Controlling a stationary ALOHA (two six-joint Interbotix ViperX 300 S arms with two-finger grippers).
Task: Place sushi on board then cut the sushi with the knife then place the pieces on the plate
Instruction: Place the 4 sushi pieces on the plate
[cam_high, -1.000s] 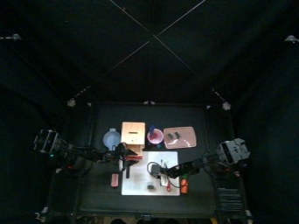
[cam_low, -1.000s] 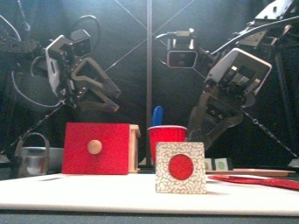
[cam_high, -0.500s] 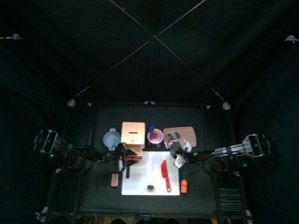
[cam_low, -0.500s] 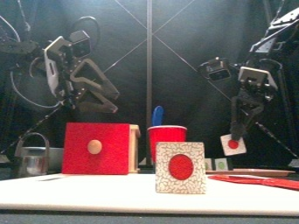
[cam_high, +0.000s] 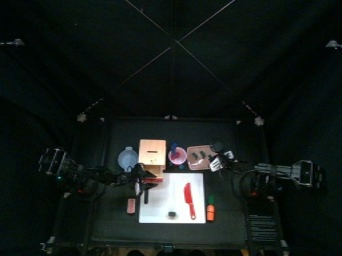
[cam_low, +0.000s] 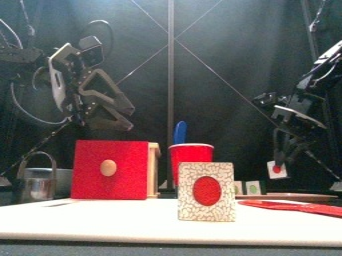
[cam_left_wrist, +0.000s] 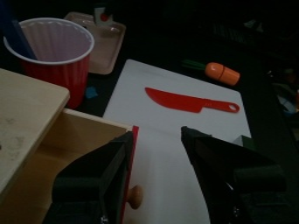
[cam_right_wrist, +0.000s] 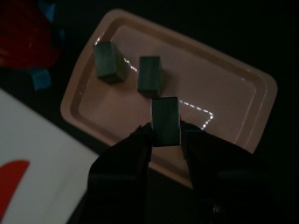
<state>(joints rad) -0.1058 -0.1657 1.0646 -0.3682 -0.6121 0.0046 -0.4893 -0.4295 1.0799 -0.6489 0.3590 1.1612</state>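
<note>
My right gripper is shut on a dark green sushi piece and holds it just above the pink tray. Two more pieces lie in the tray. In the front view the right gripper hangs low at the right, and the held piece shows a red centre. Another sushi piece stands on the white board. The red knife lies on the board. My left gripper hovers open by the board's left side, holding nothing.
The red cup with the blue knife stands behind the board. The wooden box and blue-grey bowl are at the back left. A small orange toy lies beside the board's right edge.
My right gripper has lifted a sushi piece off the board and carried it right and back, to over the pink tray. The left arm has not moved.
</note>
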